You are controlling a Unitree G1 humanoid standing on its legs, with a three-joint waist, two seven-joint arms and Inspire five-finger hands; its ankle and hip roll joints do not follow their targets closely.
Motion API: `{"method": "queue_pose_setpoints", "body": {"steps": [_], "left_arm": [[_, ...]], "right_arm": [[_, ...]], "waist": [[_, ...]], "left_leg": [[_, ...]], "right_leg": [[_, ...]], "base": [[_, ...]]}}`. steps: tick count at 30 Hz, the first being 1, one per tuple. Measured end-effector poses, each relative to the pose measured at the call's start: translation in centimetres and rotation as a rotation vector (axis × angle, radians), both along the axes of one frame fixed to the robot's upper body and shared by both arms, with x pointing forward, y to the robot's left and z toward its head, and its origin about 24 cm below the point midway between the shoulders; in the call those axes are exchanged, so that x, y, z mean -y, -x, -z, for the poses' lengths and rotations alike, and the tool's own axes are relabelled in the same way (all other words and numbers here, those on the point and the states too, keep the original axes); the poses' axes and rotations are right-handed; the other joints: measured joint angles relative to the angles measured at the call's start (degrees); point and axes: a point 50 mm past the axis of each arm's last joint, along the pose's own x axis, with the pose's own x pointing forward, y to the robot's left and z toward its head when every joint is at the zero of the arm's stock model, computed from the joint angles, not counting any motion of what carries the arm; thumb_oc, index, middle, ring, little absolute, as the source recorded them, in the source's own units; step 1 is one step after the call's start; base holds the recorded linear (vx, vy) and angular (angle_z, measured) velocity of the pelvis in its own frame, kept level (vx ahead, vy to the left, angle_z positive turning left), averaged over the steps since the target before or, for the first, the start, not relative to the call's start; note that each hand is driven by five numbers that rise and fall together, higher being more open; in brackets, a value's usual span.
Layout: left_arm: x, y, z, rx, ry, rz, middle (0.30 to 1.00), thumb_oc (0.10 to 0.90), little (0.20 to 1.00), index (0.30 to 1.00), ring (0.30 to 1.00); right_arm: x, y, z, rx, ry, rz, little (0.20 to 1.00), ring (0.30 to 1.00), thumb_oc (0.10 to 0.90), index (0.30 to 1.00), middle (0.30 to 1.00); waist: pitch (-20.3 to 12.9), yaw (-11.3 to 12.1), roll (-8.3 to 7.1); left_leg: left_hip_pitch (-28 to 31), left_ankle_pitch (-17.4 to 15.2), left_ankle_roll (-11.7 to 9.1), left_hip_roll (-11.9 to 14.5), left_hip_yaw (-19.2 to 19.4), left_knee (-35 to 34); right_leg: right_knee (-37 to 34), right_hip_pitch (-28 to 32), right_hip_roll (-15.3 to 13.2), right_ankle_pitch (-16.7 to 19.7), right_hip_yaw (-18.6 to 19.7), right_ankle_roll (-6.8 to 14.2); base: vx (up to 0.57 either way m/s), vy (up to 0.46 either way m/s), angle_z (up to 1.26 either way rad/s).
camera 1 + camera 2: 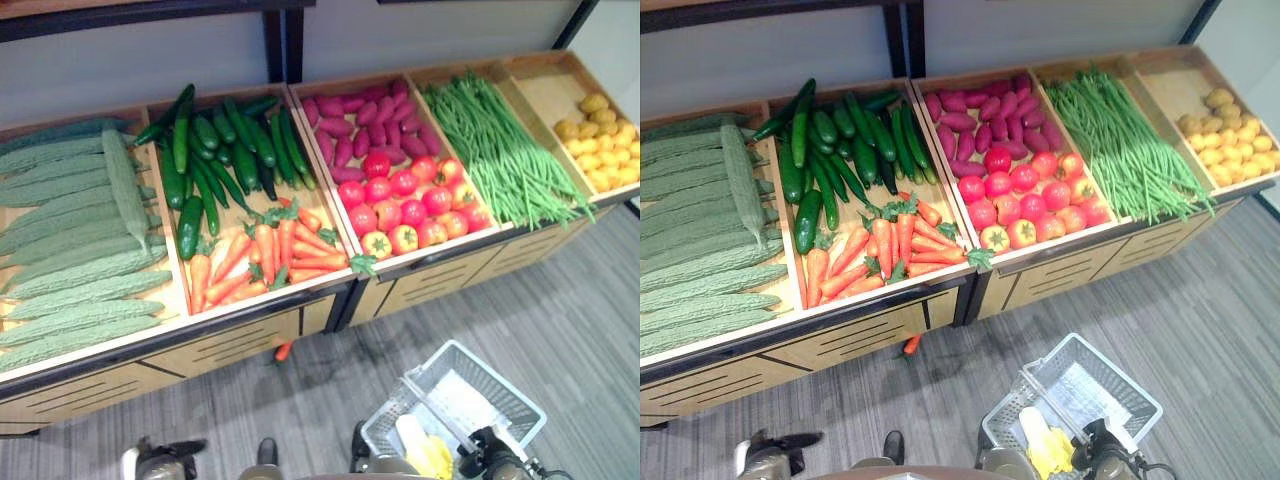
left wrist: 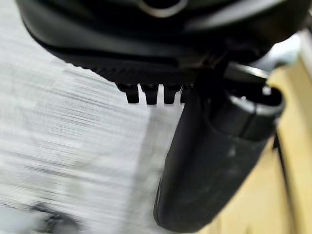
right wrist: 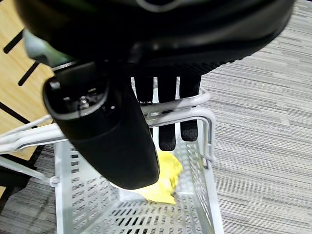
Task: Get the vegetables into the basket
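Nearest the camera, the right robot hand (image 3: 146, 92) curls its dark fingers (image 3: 167, 131) round the grey metal handles (image 3: 185, 105) of the pale grey perforated plastic basket (image 1: 500, 395), which hangs low over the grey striped carpet floor (image 1: 560, 330) at the robot's right. Inside the basket lies a bright yellow vegetable (image 3: 163, 178) together with a pale, whitish item (image 1: 410, 432) whose kind I cannot tell. At the lower left, the left robot hand (image 2: 209, 161) hangs over the floor beside light wood; its thumb stands out clearly, but I cannot tell whether its fingers are straight or curled, and nothing shows in it. Farther out on the floor, a single orange carrot (image 1: 283, 350) lies just under the front edge of the long wooden display counter (image 1: 240, 340). On that counter the vegetables sit in sloping compartments: at the far left, long pale green ridged bitter gourds (image 1: 80, 240); next, a heap of orange carrots with green tops (image 1: 265, 250) at the front and dark green cucumbers (image 1: 215, 150) behind them; then red and orange tomatoes (image 1: 410, 205) at the front with purple sweet potatoes (image 1: 365, 125) behind; then a thick bundle of long green beans (image 1: 495, 145); and at the far right, small yellow potatoes (image 1: 600, 140) piled in the last wooden bin.
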Motion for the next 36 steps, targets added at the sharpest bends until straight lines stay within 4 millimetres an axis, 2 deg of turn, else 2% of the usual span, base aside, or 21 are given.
{"method": "queue_pose_setpoints", "body": {"steps": [1,4,6,9,12,17,19,20,21,24,25,28,30,32,35,36], "left_arm": [[-1.6,0.7,-0.8,0.055,-0.04,-0.158,1.0,0.9,1.0,1.0,1.0],[-2.8,1.9,-1.3,0.026,-0.077,-0.187,1.0,0.9,1.0,1.0,1.0],[-5.0,4.8,-2.4,-0.019,-0.095,-0.353,1.0,0.9,1.0,1.0,1.0],[-7.2,6.0,-4.1,-0.038,-0.17,-0.423,1.0,0.9,1.0,1.0,1.0],[-8.7,5.3,-5.7,0.009,-0.268,-0.405,1.0,0.9,1.0,1.0,1.0],[-10.7,-0.2,-12.4,0.272,-0.589,-0.267,1.0,0.9,1.0,1.0,1.0],[-10.4,-2.3,-15.5,0.377,-0.713,-0.198,1.0,0.9,1.0,1.0,1.0],[-9.6,-4.1,-17.6,0.469,-0.8,-0.153,1.0,0.9,1.0,1.0,1.0],[-8.5,-5.2,-18.8,0.543,-0.833,-0.136,1.0,0.9,1.0,1.0,1.0],[-6.8,-7.0,-20.3,0.595,-0.922,-0.045,1.0,0.9,1.0,1.0,1.0],[-5.1,-8.4,-21.3,0.663,-0.948,0.011,1.0,0.9,1.0,1.0,1.0],[-2.7,-10.3,-21.8,0.708,-0.967,0.168,1.0,0.9,1.0,1.0,1.0],[-1.6,-11.2,-21.4,0.731,-0.935,0.213,1.0,0.9,1.0,1.0,1.0],[0.5,-12.6,-20.6,0.763,-0.871,0.318,1.0,0.9,1.0,1.0,1.0],[2.6,-13.9,-19.8,0.763,-0.816,0.561,1.0,0.9,1.0,1.0,1.0],[3.6,-14.8,-20.0,0.724,-0.83,0.796,1.0,0.9,1.0,1.0,1.0]], "right_arm": [[0.0,0.3,0.0,-0.006,0.001,0.004,0.3,0.3,0.4,0.3,0.3],[0.1,0.8,0.1,-0.025,0.002,0.008,0.3,0.3,0.4,0.3,0.3],[0.1,1.0,0.2,-0.036,-0.006,0.004,0.3,0.3,0.4,0.3,0.3],[0.3,1.5,0.2,-0.052,0.0,-0.001,0.3,0.3,0.4,0.3,0.3],[0.6,1.8,0.2,-0.059,0.007,0.001,0.3,0.3,0.4,0.3,0.3],[0.6,2.4,0.2,-0.055,-0.002,-0.003,0.3,0.3,0.4,0.3,0.3],[0.6,2.6,0.2,-0.06,-0.002,0.0,0.3,0.3,0.4,0.3,0.3],[0.6,2.7,0.2,-0.061,0.0,0.002,0.3,0.3,0.4,0.3,0.3],[0.6,3.1,0.3,-0.071,-0.001,0.006,0.3,0.3,0.4,0.3,0.3],[0.7,2.9,0.3,-0.063,-0.002,0.009,0.3,0.3,0.4,0.3,0.3],[0.7,2.6,0.2,-0.05,-0.004,0.015,0.3,0.3,0.4,0.3,0.3],[0.7,2.3,0.1,-0.044,-0.004,0.012,0.3,0.3,0.4,0.3,0.3],[0.7,2.0,0.1,-0.039,-0.004,0.005,0.3,0.3,0.4,0.3,0.3],[0.5,1.2,0.0,-0.018,-0.003,-0.024,0.3,0.3,0.4,0.3,0.3],[0.4,-0.3,-0.3,0.018,-0.003,-0.04,0.3,0.3,0.4,0.3,0.3],[0.3,-1.0,-0.5,0.036,-0.006,-0.047,0.3,0.3,0.4,0.3,0.3]], "waist": [[-1.2,0.1,-0.03],[-2.2,0.2,0.36],[-2.8,0.0,0.94],[-3.1,0.5,1.42],[-3.5,1.4,1.84],[-3.6,2.5,1.37],[-3.6,2.7,1.14],[-3.5,2.4,0.62],[-3.4,2.5,0.74],[-2.9,2.1,0.95],[-1.7,1.8,0.86],[-0.8,1.6,0.74],[-0.8,1.1,0.75],[-0.5,0.8,0.76],[-0.1,0.2,1.08],[0.2,-0.1,1.41]], "left_leg": [[0.0,0.0,0.0,0.0,0.0,0.0],[0.0,0.0,0.0,-0.1,-0.1,0.0],[0.4,0.0,0.0,0.0,0.4,0.0],[0.3,0.0,0.0,-0.1,0.6,0.0],[0.4,0.0,-0.1,-0.1,0.6,0.0],[-0.2,0.2,-0.3,0.1,-0.3,0.0],[-0.3,0.3,-0.4,0.0,-0.6,0.0],[-0.3,0.4,-0.3,0.0,-0.7,0.0],[-0.5,0.4,-0.4,0.0,-1.1,0.0],[-0.5,0.4,-0.4,0.0,-1.1,0.0],[-0.6,0.5,-0.4,0.0,-1.2,0.0],[-0.6,0.6,-0.4,0.1,-1.0,0.0],[-0.6,0.5,-0.4,0.0,-0.9,0.0],[-0.6,0.5,-0.4,0.0,-0.6,0.0],[-0.2,0.5,-0.4,0.0,0.1,0.0],[0.2,0.4,-0.3,0.1,1.1,0.0]], "right_leg": [[0.0,0.0,0.0,0.0,0.0,0.0],[0.0,0.0,-0.1,-0.1,0.0,0.1],[-0.2,0.1,0.0,-0.1,0.3,0.1],[-0.2,0.0,0.0,-0.1,0.4,0.0],[0.0,0.0,0.0,-0.1,0.5,0.1],[0.0,0.0,0.1,-0.2,-0.1,0.3],[0.0,0.0,0.0,-0.4,-0.4,0.5],[-0.1,0.1,0.0,-0.4,-0.6,0.5],[-0.1,0.1,0.0,-0.4,-0.9,0.5],[-0.3,0.1,0.0,-0.4,-1.0,0.5],[-0.2,0.0,0.0,-0.1,-1.2,0.1],[0.0,0.0,0.0,-0.1,-1.0,0.1],[0.0,-0.2,0.0,-0.1,-0.9,0.1],[0.0,-0.3,0.0,-0.1,-0.5,0.1],[0.0,-0.4,0.1,0.1,0.3,0.1],[-0.3,-0.5,0.3,0.2,1.0,0.0]], "base": [[0.0,0.0,0.0],[0.0,0.0,0.0],[0.01,0.011,-0.08],[0.0,0.006,-0.02],[0.0,0.0,0.0],[0.0,-0.013,0.08],[-0.01,-0.03,0.07],[-0.01,-0.038,0.1],[-0.01,-0.024,0.1],[0.0,-0.007,0.02],[0.0,0.0,0.0],[0.0,0.002,-0.01],[0.0,0.01,-0.05],[0.0,0.017,-0.07],[0.01,0.017,-0.16],[0.02,0.022,-0.24]]}}
